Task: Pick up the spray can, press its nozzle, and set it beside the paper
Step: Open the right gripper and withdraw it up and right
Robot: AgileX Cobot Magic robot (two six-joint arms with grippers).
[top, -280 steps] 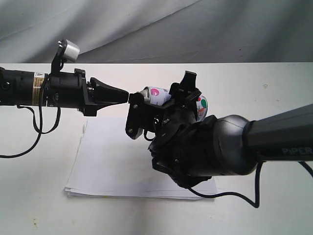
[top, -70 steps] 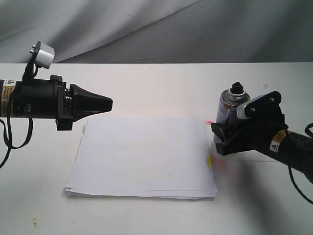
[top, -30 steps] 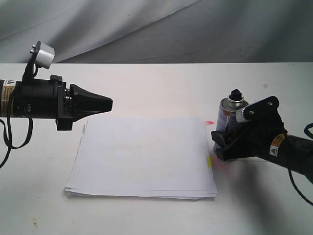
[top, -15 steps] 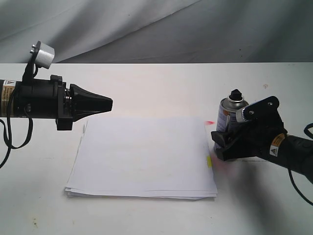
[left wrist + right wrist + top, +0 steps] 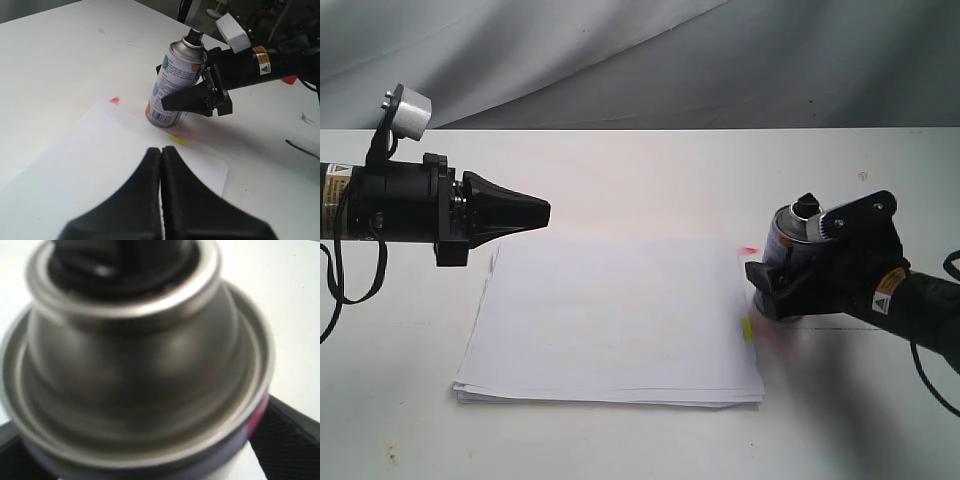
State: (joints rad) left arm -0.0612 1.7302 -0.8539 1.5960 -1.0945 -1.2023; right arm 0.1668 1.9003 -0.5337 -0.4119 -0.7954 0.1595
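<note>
Left gripper (image 5: pixel 544 212): fingers pressed together, empty, hovering above the left edge of the paper.
Paper (image 5: pixel 610 320): flat white stack on the table (image 5: pixel 650 170); yellow tab (image 5: pixel 747 329) on the right edge.
Spray can (image 5: pixel 172 85): base down on the table just beside the tab, body tilted; black nozzle (image 5: pixel 194 36) on top.
Right gripper (image 5: pixel 770 278): low on the table, one finger on each side of the can; whether it is clamping or clear cannot be told.
</note>
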